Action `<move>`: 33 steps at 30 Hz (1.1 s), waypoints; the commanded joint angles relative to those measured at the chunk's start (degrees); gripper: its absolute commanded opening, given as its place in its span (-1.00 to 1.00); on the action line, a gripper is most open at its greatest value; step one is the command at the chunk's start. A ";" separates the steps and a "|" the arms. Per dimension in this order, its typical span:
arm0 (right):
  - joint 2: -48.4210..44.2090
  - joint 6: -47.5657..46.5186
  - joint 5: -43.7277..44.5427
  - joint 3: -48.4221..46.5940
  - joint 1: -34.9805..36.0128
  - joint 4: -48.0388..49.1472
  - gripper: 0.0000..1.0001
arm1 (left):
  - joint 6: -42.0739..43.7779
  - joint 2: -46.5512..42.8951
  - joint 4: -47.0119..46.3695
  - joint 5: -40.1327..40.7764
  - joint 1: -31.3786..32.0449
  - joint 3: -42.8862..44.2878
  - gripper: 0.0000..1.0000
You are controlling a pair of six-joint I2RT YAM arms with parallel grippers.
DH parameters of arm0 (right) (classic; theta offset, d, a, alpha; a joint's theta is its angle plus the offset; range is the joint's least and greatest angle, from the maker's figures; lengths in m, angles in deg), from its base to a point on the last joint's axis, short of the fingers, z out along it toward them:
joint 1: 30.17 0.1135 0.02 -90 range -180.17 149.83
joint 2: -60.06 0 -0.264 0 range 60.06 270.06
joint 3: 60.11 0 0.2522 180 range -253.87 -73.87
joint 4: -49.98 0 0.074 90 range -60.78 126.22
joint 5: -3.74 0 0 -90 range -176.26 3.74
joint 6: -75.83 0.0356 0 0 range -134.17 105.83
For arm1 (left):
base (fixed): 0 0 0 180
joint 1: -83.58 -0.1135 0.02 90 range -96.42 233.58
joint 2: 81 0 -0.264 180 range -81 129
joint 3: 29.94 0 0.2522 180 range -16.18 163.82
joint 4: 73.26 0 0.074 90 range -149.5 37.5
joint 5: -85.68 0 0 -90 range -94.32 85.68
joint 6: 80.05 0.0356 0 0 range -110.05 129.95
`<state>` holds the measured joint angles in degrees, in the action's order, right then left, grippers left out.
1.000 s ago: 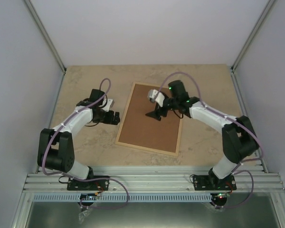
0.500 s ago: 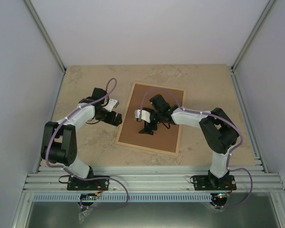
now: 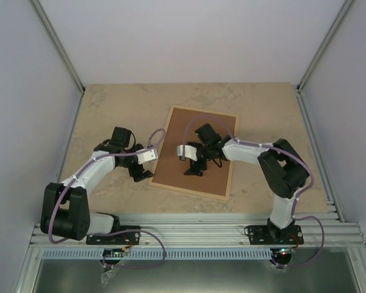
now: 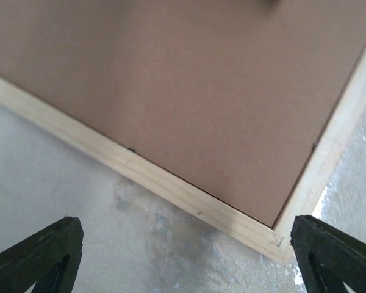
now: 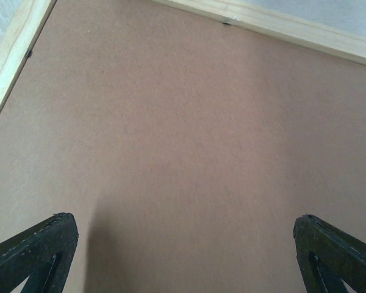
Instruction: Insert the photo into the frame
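The frame (image 3: 189, 191) lies flat on the marbled beige surface (image 3: 262, 104), in the middle and a little to the right. It is turned at an angle, so its long sides run from near-left to far-right. It is back side up: the brown backing panel (image 3: 210, 180) sits inside the light wooden slats and fills the opening.

Your left end effector (image 3: 141, 174) is low at the frame's near-left corner, just beside the slat. In the left wrist view its two dark fingers (image 4: 43, 256) stand wide apart at the bottom corners of the picture with nothing between them. Past them you see bare surface, then a stretch of slat, a mitred corner of the frame and the brown panel inside it. Neither fingertip touches the wood.

Your right end effector (image 3: 194, 170) is over the middle of the backing panel, pointing down at it. In the right wrist view its fingers (image 5: 33, 250) are also spread wide and hold nothing. The panel fills almost the whole picture, with slats along the top and at the upper left. You cannot tell from these views whether the tips rest on the panel or hang just above it.
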<state>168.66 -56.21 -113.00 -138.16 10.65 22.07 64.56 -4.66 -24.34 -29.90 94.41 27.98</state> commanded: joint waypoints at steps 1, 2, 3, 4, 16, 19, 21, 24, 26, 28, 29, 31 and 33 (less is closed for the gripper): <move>-6.62 -3.46 1.43 3.60 -2.81 -3.81 0.95 | 18.18 -0.98 0.04 -4.51 0.70 -1.79 0.88; -7.18 -3.74 1.62 4.63 -3.56 -4.29 0.95 | 18.62 -0.71 -0.25 -4.74 1.10 -1.70 0.87; -7.51 -3.86 1.94 5.69 -4.09 -4.52 0.95 | 18.77 -0.33 -0.59 -5.05 1.53 -1.45 0.85; -7.72 -3.80 2.60 6.52 -4.36 -4.65 0.95 | 18.94 0.07 -0.87 -5.43 1.96 -1.29 0.82; 0.03 -2.96 9.77 5.78 -3.51 -6.72 0.92 | 25.25 4.32 -2.80 -6.29 5.41 -0.84 0.44; 0.73 -2.78 11.39 6.18 -3.46 -5.41 0.91 | 27.81 4.30 -2.56 -6.72 5.83 -1.51 0.44; 1.04 -2.36 12.55 6.20 -3.46 -4.58 0.91 | 28.41 4.26 -2.72 -7.16 6.10 -1.95 0.43; 0.68 -2.26 12.17 5.89 -3.45 -4.62 0.91 | 28.83 4.21 -2.25 -7.74 6.67 -2.03 0.37; -1.09 -3.58 8.93 6.02 -3.61 -5.95 0.90 | 28.92 4.41 -2.06 -7.80 6.91 -2.21 0.33; -5.06 -5.59 3.19 7.04 -4.04 -7.21 0.90 | 29.08 4.67 -1.77 -7.81 7.01 -2.07 0.30; -7.24 -6.59 0.00 7.46 -4.15 -8.18 0.91 | 29.18 4.67 -1.56 -7.81 7.01 -2.04 0.29; -10.72 -8.40 -3.81 7.49 -4.17 -11.79 0.92 | 29.35 4.39 -1.40 -7.96 7.01 -2.06 0.28; -11.96 -8.45 -5.11 7.18 -4.38 -16.26 0.91 | 28.20 3.87 -2.13 -8.37 7.25 -1.93 0.28</move>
<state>160.88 -61.08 -112.78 -131.49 6.34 13.96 91.56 -0.42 -26.44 -34.97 101.12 26.50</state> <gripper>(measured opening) 0.957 0.642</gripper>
